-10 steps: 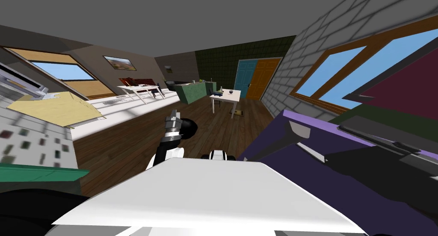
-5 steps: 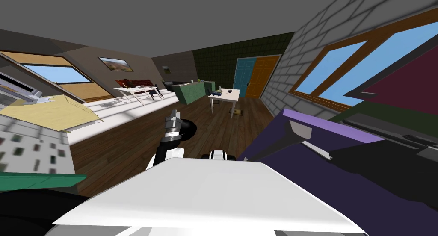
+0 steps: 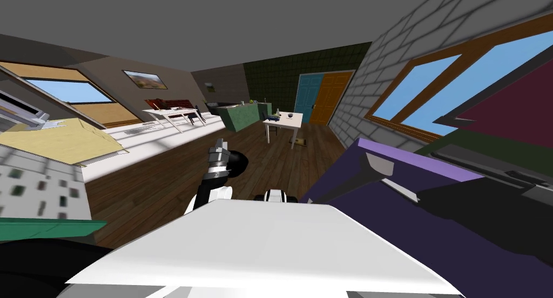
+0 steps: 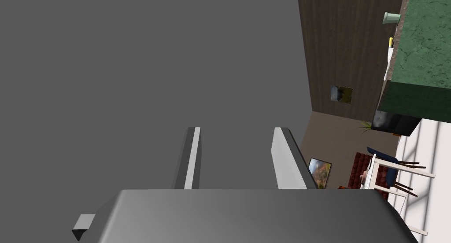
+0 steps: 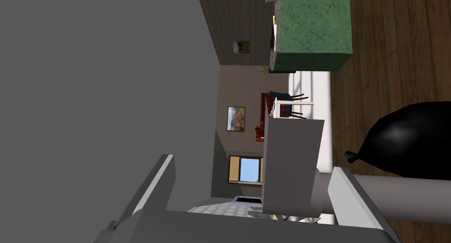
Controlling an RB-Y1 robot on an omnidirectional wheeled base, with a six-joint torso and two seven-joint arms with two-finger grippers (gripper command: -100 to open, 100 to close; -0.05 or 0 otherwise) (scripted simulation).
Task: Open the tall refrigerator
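Refrigerator hard to make out; left fingers (image 4: 192,156) and right fingers (image 5: 348,196) released, empty.

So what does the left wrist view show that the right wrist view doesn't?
Only the left wrist view: the left jaws seen from behind, standing open, and little else of its own. Only the right wrist view: the right jaws, open, a window, the wooden floor, and a black tied garbage bag. Both share the grey ceiling, the green counter with a pale cup, a framed painting, a white table and a red sofa.
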